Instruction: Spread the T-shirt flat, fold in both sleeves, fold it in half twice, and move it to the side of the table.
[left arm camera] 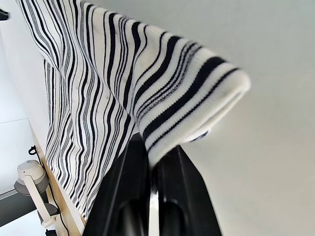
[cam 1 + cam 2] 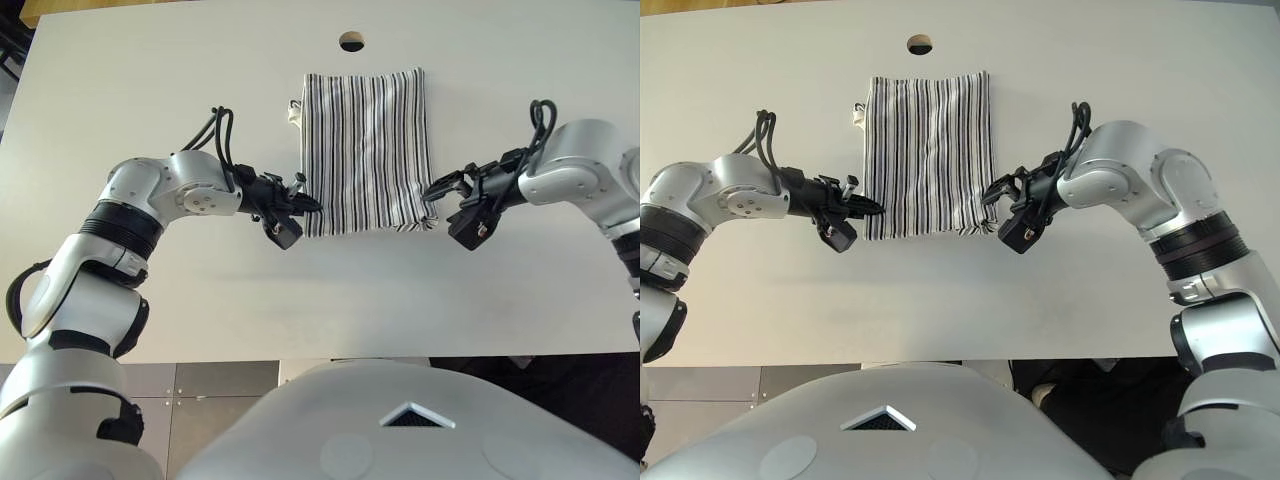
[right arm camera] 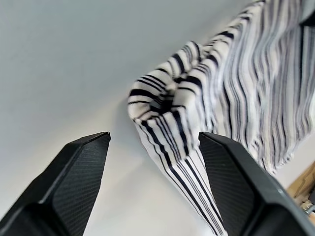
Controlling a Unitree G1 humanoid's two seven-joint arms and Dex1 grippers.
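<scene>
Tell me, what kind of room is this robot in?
Probably a lab or office workspace: a white table with a cable hole, grey cabinets below, and a striped T-shirt laid out.

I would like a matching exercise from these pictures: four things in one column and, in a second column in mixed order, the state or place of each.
Things
1. left tool
2. right tool
3. T-shirt
4. round hole

States or places
A. open, next to a near corner of the T-shirt
B. folded, striped, lying on the table
C. shut on a near corner of the T-shirt
D. in the table, beyond the far edge of the T-shirt

Pairs: 1-C, 2-A, 3-B, 4-D
</scene>
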